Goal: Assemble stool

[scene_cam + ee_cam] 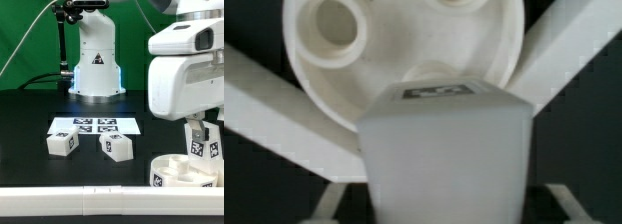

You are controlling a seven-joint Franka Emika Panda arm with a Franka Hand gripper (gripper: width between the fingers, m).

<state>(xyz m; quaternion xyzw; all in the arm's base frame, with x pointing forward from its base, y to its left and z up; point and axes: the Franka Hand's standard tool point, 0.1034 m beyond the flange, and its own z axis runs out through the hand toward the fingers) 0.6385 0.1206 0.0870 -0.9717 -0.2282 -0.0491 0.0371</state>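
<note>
My gripper [204,131] is shut on a white blocky stool leg [204,145] and holds it upright in the round white seat [163,163] at the front of the exterior view's right. In the wrist view the leg [446,140] fills the middle between my gripper's [446,200] two fingers, with its tag on a side face. The seat [402,60] lies beyond it, showing round holes. Two more tagged legs [63,143] [116,147] lie loose on the black table.
The marker board [95,125] lies flat behind the two loose legs. The arm's base [95,60] stands at the back. A long white bar [80,200] runs along the front edge. White bars [260,105] [571,50] flank the seat in the wrist view.
</note>
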